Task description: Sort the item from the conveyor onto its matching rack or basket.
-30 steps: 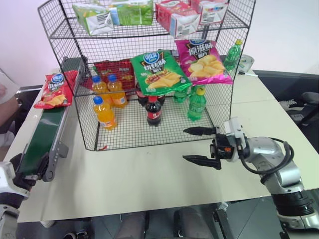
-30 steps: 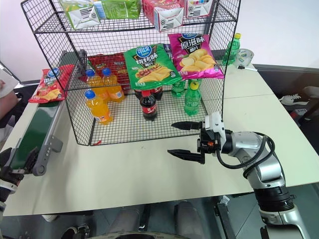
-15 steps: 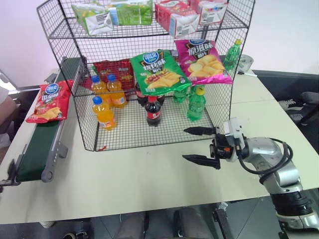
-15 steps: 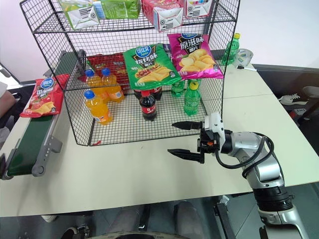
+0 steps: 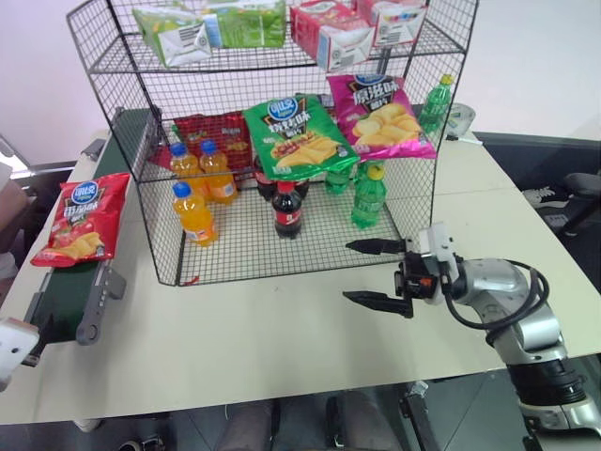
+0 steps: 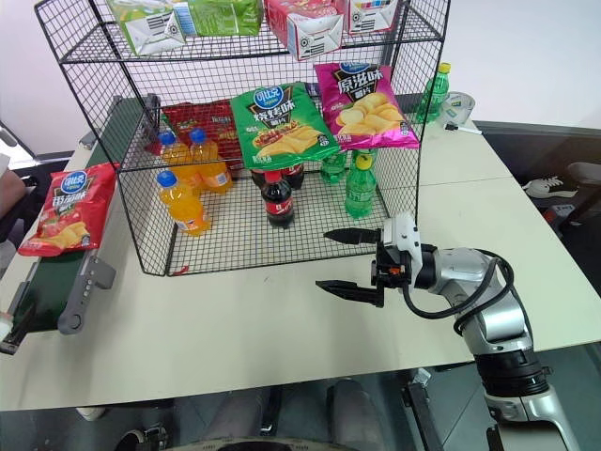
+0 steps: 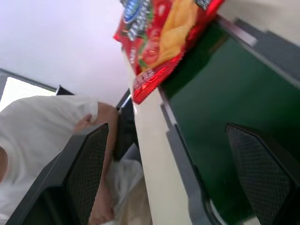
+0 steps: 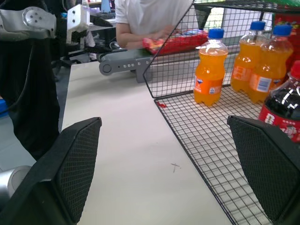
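The red chip bag [image 5: 80, 219] lies on the green conveyor [image 5: 66, 289], left of the black wire rack [image 5: 272, 141] and apart from it. The left claw [image 7: 173, 178], fingers spread and empty, points along the belt toward the bag. Right of the rack's front, the right claw [image 5: 376, 274] hangs open above the table [image 5: 254, 338].

I see the red chip bag [image 7: 159, 42] ahead of my left gripper [image 7: 178, 173], its upper part cut off by the frame edge.
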Controlling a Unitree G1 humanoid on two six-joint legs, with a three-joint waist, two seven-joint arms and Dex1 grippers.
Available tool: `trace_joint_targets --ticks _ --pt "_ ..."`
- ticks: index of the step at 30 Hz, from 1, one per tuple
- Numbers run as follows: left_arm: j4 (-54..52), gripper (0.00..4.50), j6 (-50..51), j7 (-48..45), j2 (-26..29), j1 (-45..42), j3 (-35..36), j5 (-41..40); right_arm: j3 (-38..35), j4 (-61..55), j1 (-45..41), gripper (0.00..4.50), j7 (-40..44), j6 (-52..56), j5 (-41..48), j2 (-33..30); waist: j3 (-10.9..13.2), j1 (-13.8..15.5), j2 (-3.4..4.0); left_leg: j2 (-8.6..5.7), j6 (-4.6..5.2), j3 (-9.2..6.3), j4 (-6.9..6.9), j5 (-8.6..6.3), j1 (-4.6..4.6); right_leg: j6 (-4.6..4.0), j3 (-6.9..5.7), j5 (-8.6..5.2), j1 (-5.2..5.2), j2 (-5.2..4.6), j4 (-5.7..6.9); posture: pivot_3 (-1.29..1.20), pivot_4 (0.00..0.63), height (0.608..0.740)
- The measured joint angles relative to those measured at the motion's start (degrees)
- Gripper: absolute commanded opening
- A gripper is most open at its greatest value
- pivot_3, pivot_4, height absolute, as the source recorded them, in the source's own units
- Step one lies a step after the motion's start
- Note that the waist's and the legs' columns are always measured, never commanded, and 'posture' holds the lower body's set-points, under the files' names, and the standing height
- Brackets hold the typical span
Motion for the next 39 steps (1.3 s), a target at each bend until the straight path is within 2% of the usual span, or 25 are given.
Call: trace_joint_targets --ticks 12,39 --pt "3.44 4.12 -6.29 3.82 2.77 1.4 -1.75 4.79 0.0 0.05 0.01 4.5 -0.46 -0.28 -0.06 0.0 0.0 0.25 0.0 0.01 0.0 0.03 0.02 0.0 0.0 0.0 -0.02 0.01 0.03 -0.01 0.0 0.0 0.15 0.74" --pt "11.02 4.12 -13.83 6.54 4.42 0.3 -4.7 5.07 0.15 2.46 -0.37 4.5 0.8 -3.39 -2.12 0.0 -0.06 0.25 0.12 0.02 0.01 0.06 0.02 0.0 0.05 0.0 -0.03 0.01 0.05 -0.01 0.06 0.0 0.15 0.74"
